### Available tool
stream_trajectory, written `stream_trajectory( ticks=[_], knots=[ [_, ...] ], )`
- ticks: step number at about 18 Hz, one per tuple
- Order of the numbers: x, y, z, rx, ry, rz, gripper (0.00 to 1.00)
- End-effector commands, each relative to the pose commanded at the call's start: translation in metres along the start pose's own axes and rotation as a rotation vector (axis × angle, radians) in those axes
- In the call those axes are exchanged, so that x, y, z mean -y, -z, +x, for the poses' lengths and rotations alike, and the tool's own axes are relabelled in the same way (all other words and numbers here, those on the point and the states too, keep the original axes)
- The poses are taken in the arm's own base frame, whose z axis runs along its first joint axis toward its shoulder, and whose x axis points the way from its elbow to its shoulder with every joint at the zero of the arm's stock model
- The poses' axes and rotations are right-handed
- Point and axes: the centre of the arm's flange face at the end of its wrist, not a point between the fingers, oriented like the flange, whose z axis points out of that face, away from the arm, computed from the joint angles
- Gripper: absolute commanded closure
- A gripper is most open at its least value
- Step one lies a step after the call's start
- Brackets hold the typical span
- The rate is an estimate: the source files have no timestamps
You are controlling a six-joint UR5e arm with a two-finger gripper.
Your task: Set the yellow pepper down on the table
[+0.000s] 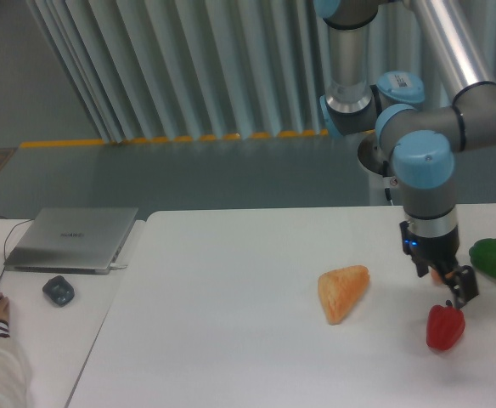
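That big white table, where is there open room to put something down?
The table is bare from its left edge to the orange wedge. It is crowded at the right: gripper, red pepper and green pepper cluster together.

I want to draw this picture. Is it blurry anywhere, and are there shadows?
In the camera view, the light is soft and even; the bread piece and red pepper cast only faint shadows on the table. The gripper looks slightly blurred, and the arm's metal tube shines.

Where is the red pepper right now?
The red pepper sits on the white table near the picture's right edge, just below the gripper, with the orange bread-like wedge to its left and a green pepper behind it.
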Motion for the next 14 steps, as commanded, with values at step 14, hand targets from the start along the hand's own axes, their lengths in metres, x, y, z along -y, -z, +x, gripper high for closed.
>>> stream_trajectory(
  ticks=[14],
  knots=[
    [-0.113, 0.001, -0.076, 0.17, -0.397, -0.12, 0.0]
  ],
)
